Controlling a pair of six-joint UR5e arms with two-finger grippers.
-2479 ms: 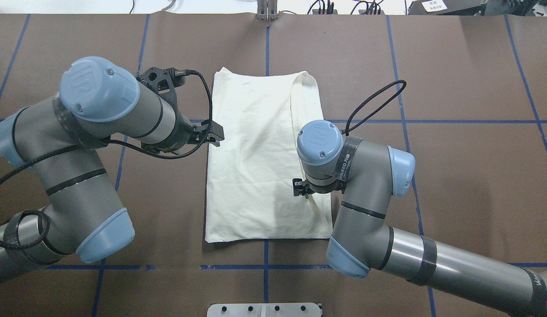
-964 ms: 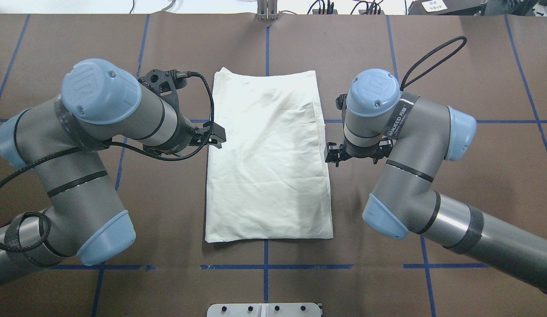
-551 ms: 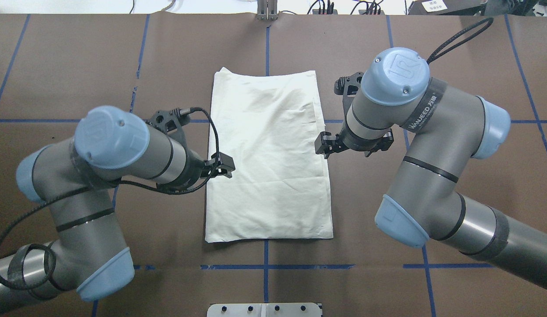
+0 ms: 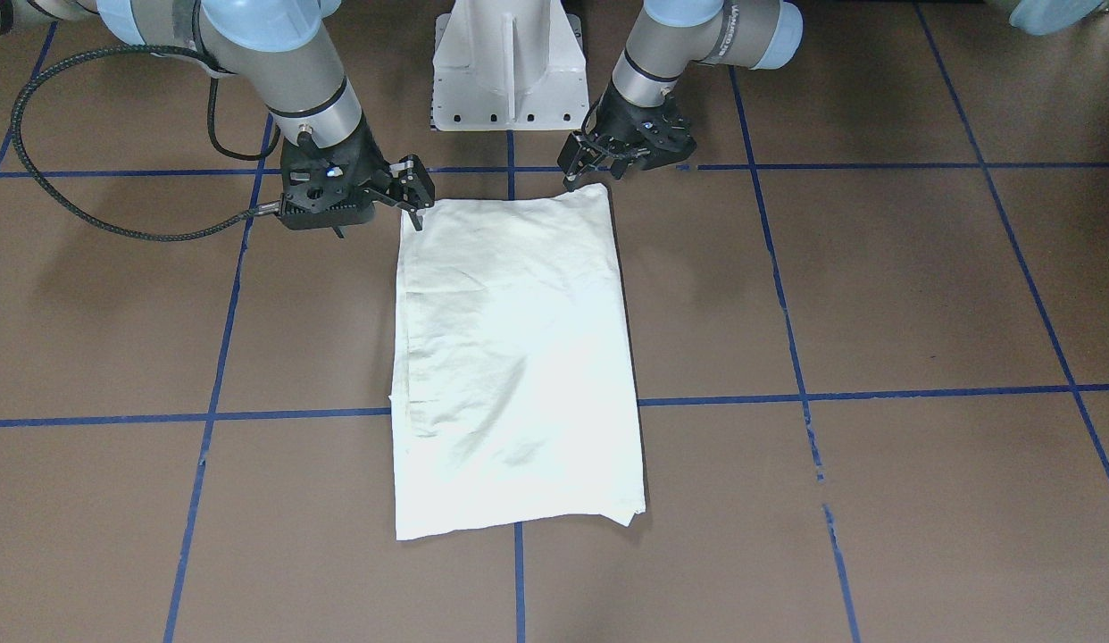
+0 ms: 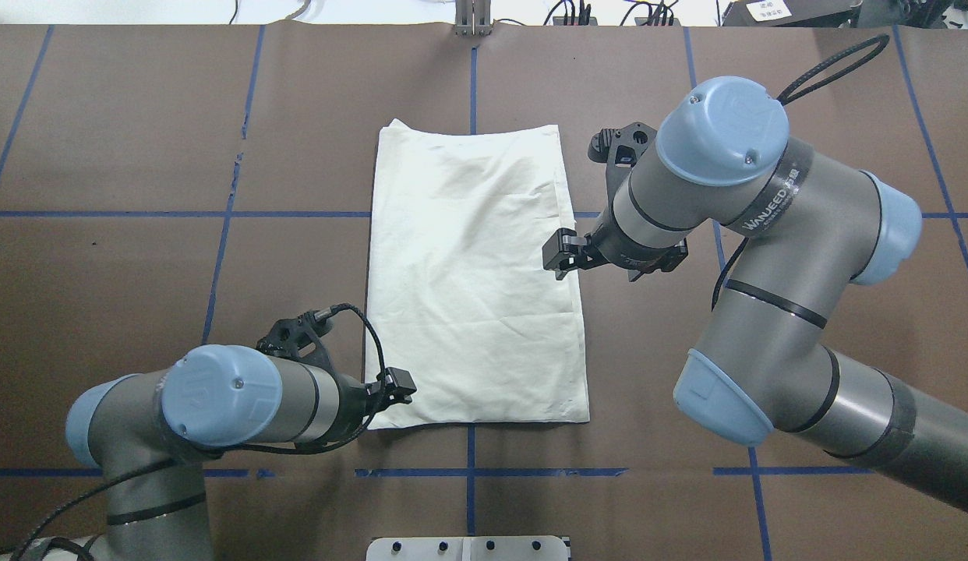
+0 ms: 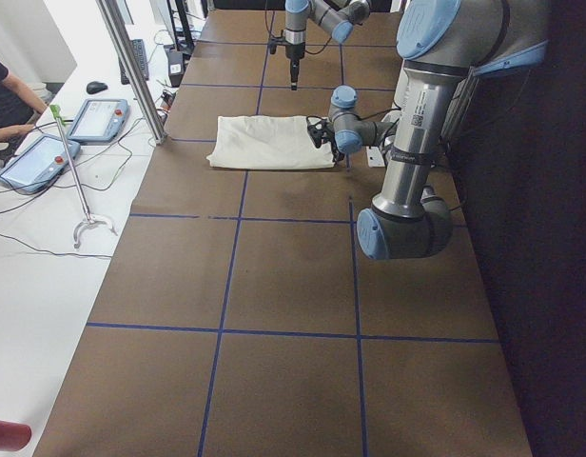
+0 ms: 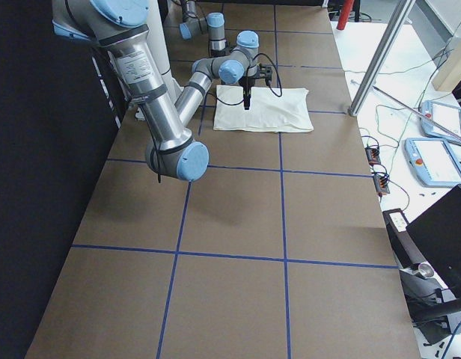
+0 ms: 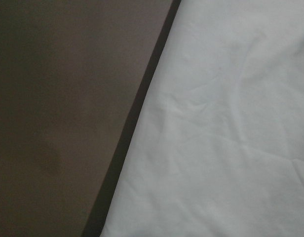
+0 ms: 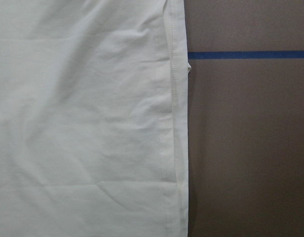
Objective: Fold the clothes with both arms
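i see the cream shirt (image 5: pixel 468 280) lying folded flat mid-bench (image 5: pixel 141 156), plain side up. left jaws sit at its near left corner, gap unreadable. right jaws hang wide open at its right edge. the right arm (image 5: pixel 764 327) strap reads "wanjeed".

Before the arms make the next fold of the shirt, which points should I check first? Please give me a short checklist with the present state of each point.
1. Shirt lies flat as one long rectangle, plain side up: ok.
2. Left gripper is at the shirt's corner nearest the robot, on its left side: ok.
3. Right gripper is down at the matching corner on the right side: not ok. It hangs above the right edge, and the views disagree on how far along.
4. Right jaws open: ok.
5. Left jaws open: cannot tell.
6. Layers line up: not ok. A lower layer peeks out along the right edge.
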